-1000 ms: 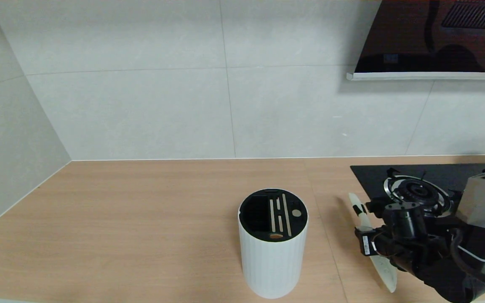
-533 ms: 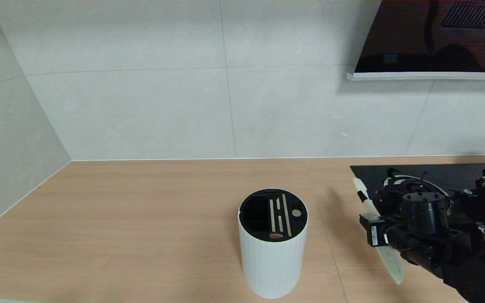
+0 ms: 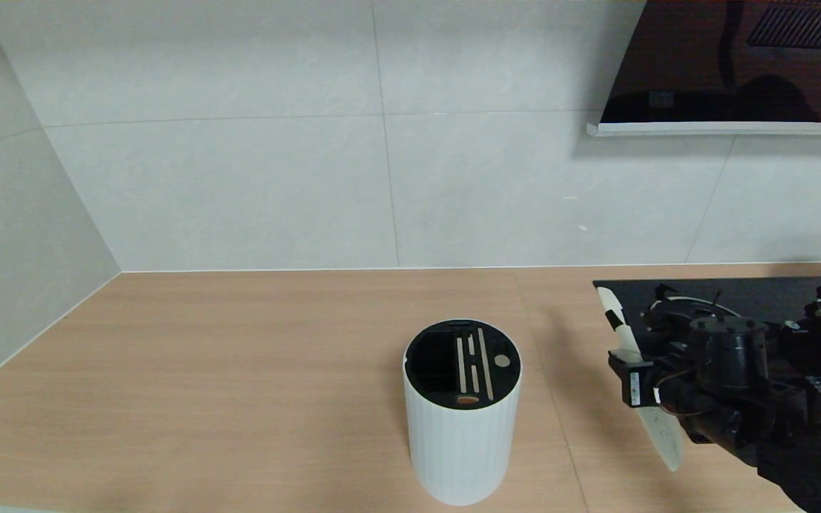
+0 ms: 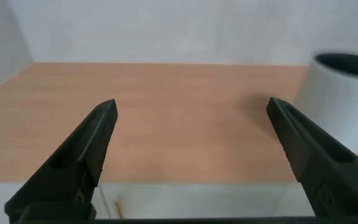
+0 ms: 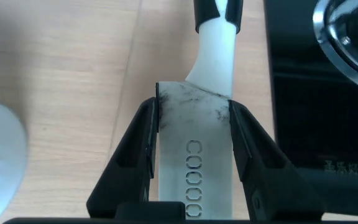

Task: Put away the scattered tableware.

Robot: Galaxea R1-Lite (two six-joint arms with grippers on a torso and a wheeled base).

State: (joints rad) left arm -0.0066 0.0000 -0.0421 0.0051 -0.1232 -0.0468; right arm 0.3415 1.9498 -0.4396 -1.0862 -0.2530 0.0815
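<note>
- A kitchen corner walled in large, matte pale-grey tiles (image 3: 239,178) with thin joints.
- A light wooden countertop (image 3: 239,370) with fine straight grain runs from the side wall to the stove area.
- A glossy black slanted range hood (image 3: 738,64) with a pale lower trim hangs on the wall at the robot's right.
- A flat black glass cooktop (image 3: 760,292) is set into the countertop below the hood. It carries a round metal burner ring (image 5: 353,37) and a strip of pale print too cut off to read.
- A white ribbed cylindrical knife holder (image 3: 462,442) stands upright near the counter's front edge. Its black top is cut with narrow straight slots, one wide opening and a small round hole.
- A white knife with a broad smooth blade (image 3: 656,427) is held over the countertop between the holder and the cooktop, well apart from the holder. Its slim white handle has a black band and points toward the wall. The blade shows dark smudges and a row of small ring-shaped marks (image 5: 194,180).
- The right gripper (image 3: 638,388), black and angular, pinches the knife blade by its two edges, just below the handle.
- The left gripper (image 4: 191,109) hovers level in front of the counter, facing bare wood, its dark tapered fingers (image 4: 92,143) spread wide, with the holder off to one side.
</note>
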